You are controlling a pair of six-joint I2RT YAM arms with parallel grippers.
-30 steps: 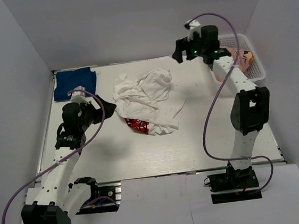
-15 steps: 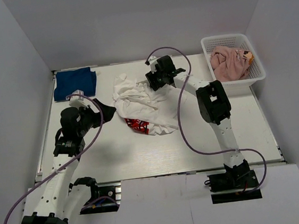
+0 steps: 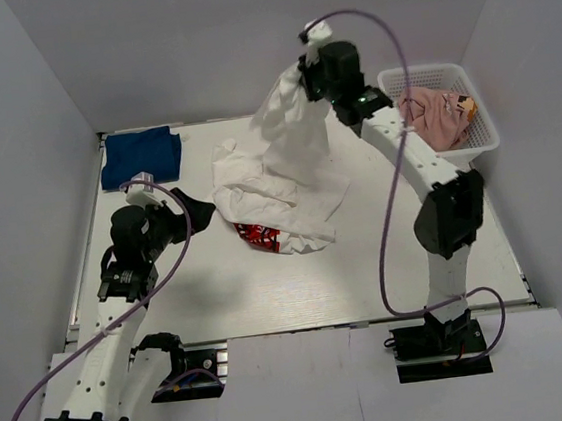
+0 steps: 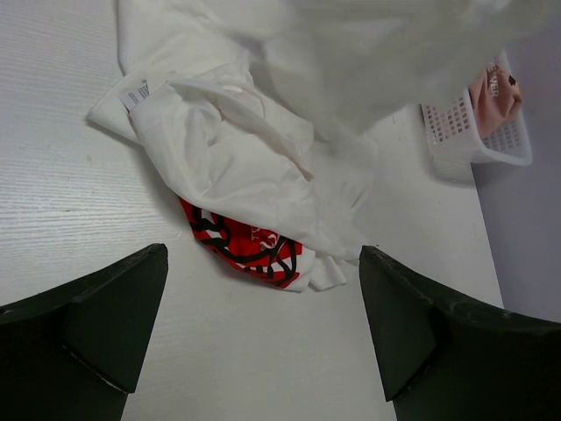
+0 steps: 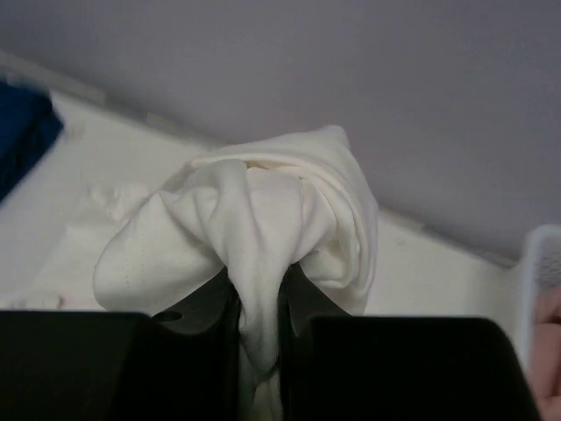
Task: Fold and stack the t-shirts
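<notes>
While the plain white tee [image 3: 291,134] is being held aloft by the clenched R gripper [image 3: 313,70], its lower edge is being draped on the Coca-Cola tee [image 3: 263,234] at centre of table [image 3: 230,296]; L gripper [image 3: 192,208] is being held agape just left of it.

Soft even light, apparently slight blur

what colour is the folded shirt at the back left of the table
Dark blue. The folded shirt shows best in the top external view.
</notes>
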